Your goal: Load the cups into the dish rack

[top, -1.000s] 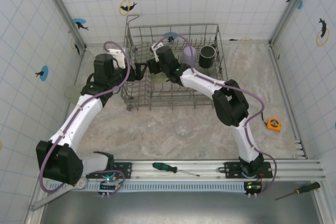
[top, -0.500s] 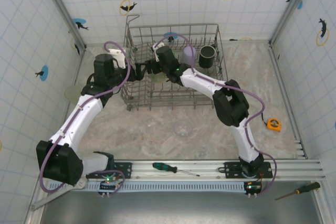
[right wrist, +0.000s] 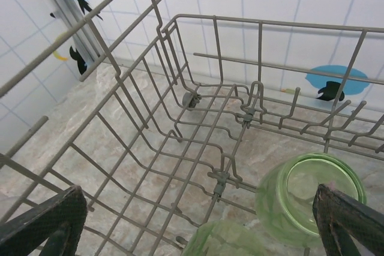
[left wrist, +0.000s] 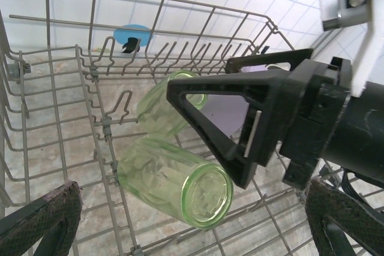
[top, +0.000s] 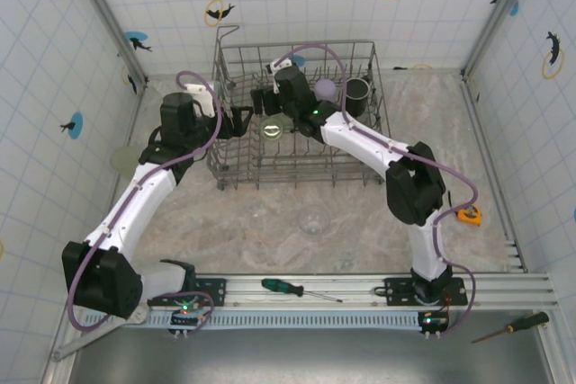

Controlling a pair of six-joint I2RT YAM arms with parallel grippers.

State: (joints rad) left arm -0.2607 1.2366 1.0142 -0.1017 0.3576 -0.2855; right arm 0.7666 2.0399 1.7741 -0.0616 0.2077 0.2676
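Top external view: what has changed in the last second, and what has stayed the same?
The right pincer has drawn back from the green cup toward the far side of the dish rack and stands open; its elbow swung to the right. The cup now lies uncovered in the rack. The left pincer, lilac cup, black mug and clear cup on the table stayed put.

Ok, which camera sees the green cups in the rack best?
The left wrist view: both green cups lie in the dish rack, close and big. The right wrist view cuts one off at its bottom edge. In the top view they are a small pale green patch.
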